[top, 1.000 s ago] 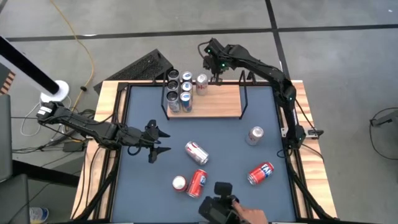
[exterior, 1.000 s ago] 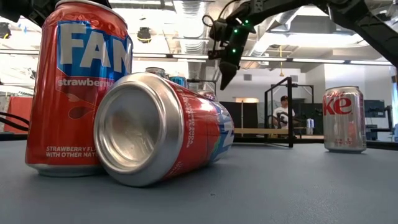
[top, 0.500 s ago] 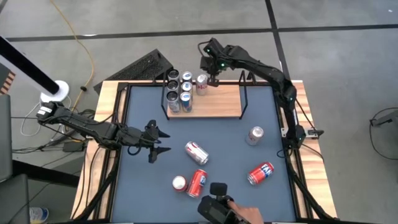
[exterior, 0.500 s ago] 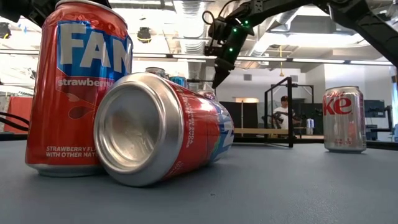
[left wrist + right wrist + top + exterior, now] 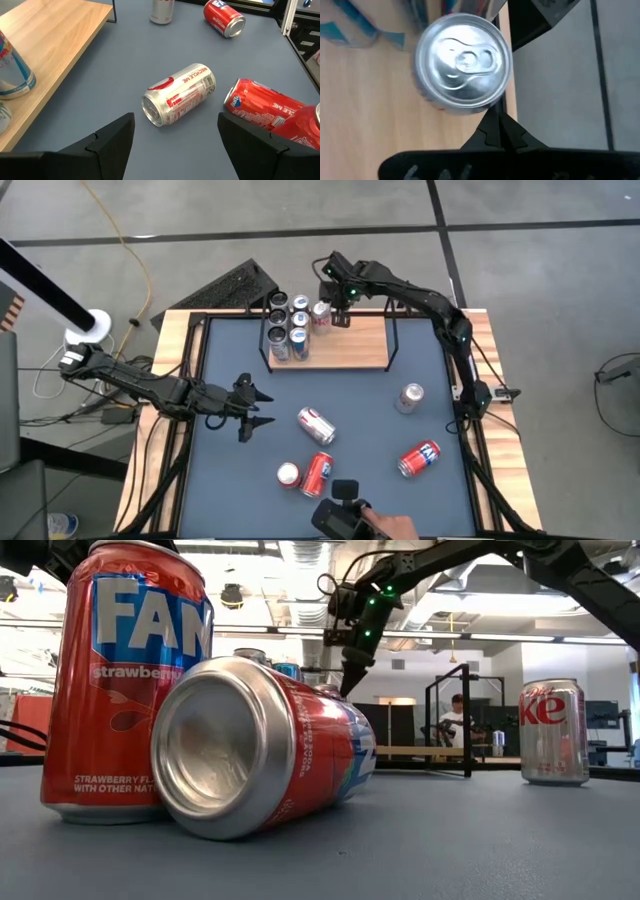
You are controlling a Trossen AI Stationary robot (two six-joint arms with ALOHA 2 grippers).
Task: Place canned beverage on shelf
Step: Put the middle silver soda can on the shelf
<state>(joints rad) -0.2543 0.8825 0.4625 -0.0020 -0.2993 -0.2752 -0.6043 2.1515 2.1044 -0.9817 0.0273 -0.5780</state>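
The shelf [image 5: 350, 345] stands at the table's far side, with several cans [image 5: 288, 330] upright at its left end. Just right of them stands one more silver can [image 5: 320, 313], seen top-on in the right wrist view [image 5: 464, 62]. My right gripper [image 5: 338, 308] is shut and points steeply down at this can's right side. My left gripper [image 5: 252, 409] hovers open over the table's left part. It faces a silver can [image 5: 180, 100] that lies on its side on the blue mat, and nothing is between its fingers. My right gripper's shut fingertips [image 5: 494, 122] stand right at the upright silver can's side [image 5: 482, 107], just under its top rim. They come down at a slant from the table's right. I cannot tell whether they touch it. The can stands upright on the shelf board.
On the mat are an upright Diet Coke can [image 5: 410, 397], a red can on its side [image 5: 419, 459], and another lying red can [image 5: 318, 475] beside an upright red strawberry can [image 5: 288, 475]. A person's hand with a dark device [image 5: 345, 520] is at the near edge. The shelf's right half is bare wood.
My right gripper has moved toward the table's left and a little down, closing on the lone silver can on the shelf, and has tilted to a less steep slant. It has stayed shut. The hand with the device at the near edge has drifted left.
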